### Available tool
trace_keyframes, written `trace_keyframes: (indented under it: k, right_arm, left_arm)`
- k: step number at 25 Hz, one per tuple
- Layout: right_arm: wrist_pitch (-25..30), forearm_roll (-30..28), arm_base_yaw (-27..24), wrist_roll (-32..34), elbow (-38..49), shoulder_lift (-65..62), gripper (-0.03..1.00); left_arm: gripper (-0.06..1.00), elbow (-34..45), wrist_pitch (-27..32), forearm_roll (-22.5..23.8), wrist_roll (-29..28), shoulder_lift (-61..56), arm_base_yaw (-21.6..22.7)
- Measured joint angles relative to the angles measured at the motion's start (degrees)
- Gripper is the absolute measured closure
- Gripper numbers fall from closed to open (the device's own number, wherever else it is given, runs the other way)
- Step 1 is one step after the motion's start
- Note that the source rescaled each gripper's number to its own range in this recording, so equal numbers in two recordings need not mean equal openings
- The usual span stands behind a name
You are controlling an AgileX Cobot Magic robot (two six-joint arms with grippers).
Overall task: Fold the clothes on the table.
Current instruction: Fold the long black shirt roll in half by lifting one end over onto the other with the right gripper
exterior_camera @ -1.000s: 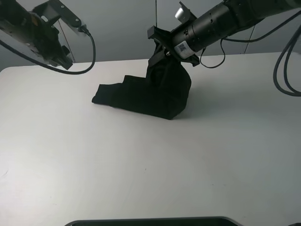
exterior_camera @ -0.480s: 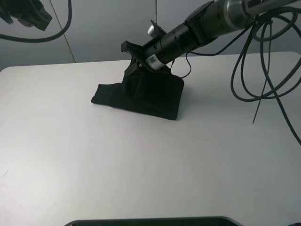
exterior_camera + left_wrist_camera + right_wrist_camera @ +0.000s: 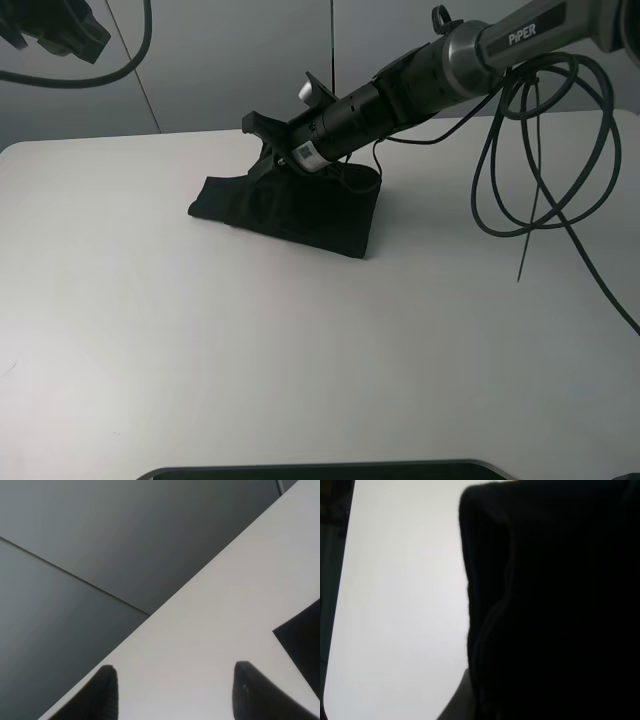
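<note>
A black garment (image 3: 300,212) lies partly folded on the white table (image 3: 300,350), left of the middle at the back. My right gripper (image 3: 264,150) reaches across from the right and is shut on the garment's upper edge, holding that layer lifted over the garment's left half. Black cloth (image 3: 555,605) fills most of the right wrist view. My left gripper (image 3: 177,692) is open and empty, raised high off the table's back left corner. One corner of the garment (image 3: 305,645) shows in the left wrist view.
The right arm's loose black cables (image 3: 540,160) hang over the table's right back part. The left arm (image 3: 55,25) is at the top left corner. A dark edge (image 3: 320,470) runs along the table's front. A grey wall stands behind.
My right gripper has carried the held cloth edge to the left and lower. The left arm has risen toward the top left corner.
</note>
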Motion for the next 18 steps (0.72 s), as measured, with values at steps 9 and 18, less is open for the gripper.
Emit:
trace_keyframes:
  k: [9, 18]
  right_arm:
    - [8.23, 12.25, 0.26, -16.05, 0.0, 0.0, 0.18]
    - [15.07, 9.62, 0.47, -24.63, -0.12, -1.3, 0.19]
  left_arm:
    - [0.3, 0.0, 0.0, -0.2, -0.99, 0.0, 0.0]
    - [0.3, 0.0, 0.35, -0.2, -1.09, 0.0, 0.0]
